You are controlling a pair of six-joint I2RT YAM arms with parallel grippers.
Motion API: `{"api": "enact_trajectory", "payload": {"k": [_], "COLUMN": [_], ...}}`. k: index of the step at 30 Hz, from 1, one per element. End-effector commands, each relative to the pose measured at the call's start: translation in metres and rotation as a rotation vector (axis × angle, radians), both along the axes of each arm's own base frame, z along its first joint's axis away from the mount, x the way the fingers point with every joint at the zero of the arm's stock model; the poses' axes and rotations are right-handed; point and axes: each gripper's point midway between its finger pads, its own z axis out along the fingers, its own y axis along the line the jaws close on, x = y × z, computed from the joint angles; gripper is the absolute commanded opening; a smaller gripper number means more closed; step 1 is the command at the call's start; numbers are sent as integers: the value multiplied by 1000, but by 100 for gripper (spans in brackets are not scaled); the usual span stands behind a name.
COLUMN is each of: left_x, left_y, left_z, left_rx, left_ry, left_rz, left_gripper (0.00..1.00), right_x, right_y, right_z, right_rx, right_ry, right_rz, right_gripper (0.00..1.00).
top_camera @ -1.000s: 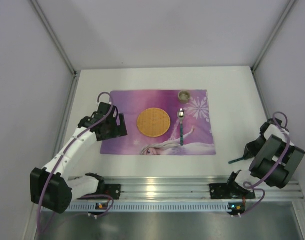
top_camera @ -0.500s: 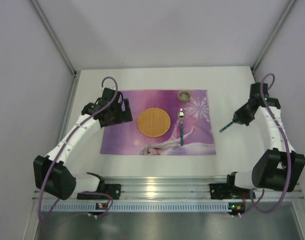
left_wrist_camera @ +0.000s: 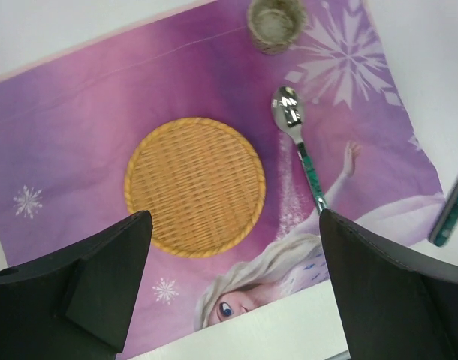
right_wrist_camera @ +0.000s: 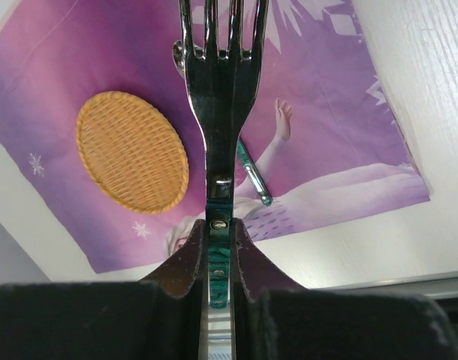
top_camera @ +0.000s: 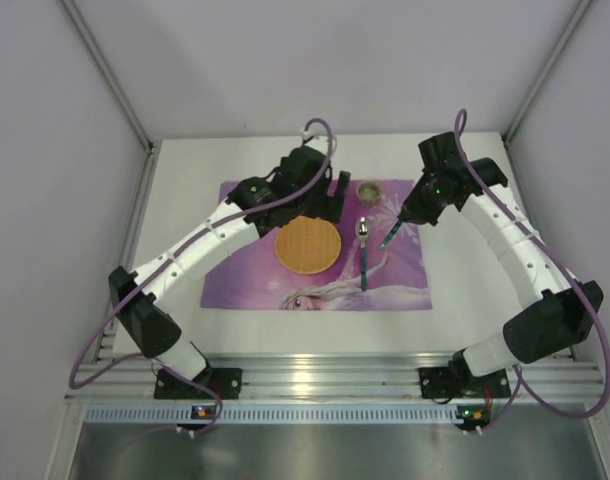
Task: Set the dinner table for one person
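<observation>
Both arms swung in over placemat (top_camera: 247, 275); right end effector (right_wrist_camera: 218, 232) clenched on fork (right_wrist_camera: 218, 112), left end effector (left_wrist_camera: 235, 221) released, empty. Laid: woven plate (top_camera: 307, 244), spoon (top_camera: 364, 255), cup (top_camera: 369, 190); fork pending.

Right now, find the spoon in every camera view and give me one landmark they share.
Top external: the spoon lies right of centre on the purple placemat, handle toward the near edge.
Left wrist: spoon upper right of centre, bowl uppermost.
Right wrist: centre, mostly hidden behind the fork; its green handle shows.
Shared landmark: the round woven mat, left of the spoon in all three.
</observation>
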Motion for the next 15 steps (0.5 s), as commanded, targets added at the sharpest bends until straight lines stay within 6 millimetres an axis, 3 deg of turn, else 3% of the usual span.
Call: {"api": "enact_trajectory", "payload": {"k": [1, 3, 9, 15], "left_x": [-12, -28, -66, -87], "left_y": [-34, -58, -104, -120], "left_z": [25, 21, 11, -6], "left_rx": [78, 87, 72, 88], "left_ry": [-114, -118, -111, -117], "left_rz": [-106, -170, -299, -350], "left_gripper": [99, 99, 98, 97], "right_x": [-2, -1, -3, -6], "right_y": [7, 12, 22, 26], "right_z": [12, 17, 19, 25], "right_rx": [17, 23, 25, 44], "right_ry": [-9, -19, -22, -22], "right_rz": [-7, 7, 37, 50], "right_gripper": [0, 0, 0, 0]}}
